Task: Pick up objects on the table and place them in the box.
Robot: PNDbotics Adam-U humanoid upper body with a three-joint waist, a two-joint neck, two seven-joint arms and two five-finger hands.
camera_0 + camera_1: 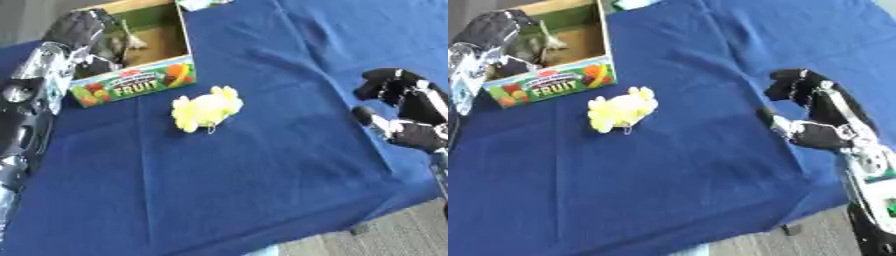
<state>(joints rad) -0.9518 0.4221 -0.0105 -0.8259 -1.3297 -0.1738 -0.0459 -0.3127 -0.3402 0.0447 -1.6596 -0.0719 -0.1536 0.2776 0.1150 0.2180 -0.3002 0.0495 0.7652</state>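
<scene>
Left hand (83,30) hangs over the box (140,82) at the far left, fingers curled inside; whether it holds anything cannot be told. Right hand (811,112) hovers at the right edge, fingers bent, empty. Right eye view shows more of the right forearm. Yellow plush toy (206,108) lies just beside the box on the blue-clothed table (262,175).

Table (262,190): covered by a wrinkled dark blue cloth (667,190), lying askew in view. On the cloth: a cardboard fruit box (140,82), open-topped, at the far left; a yellow soft toy (206,109) just beside the box's near corner, apart from it.
</scene>
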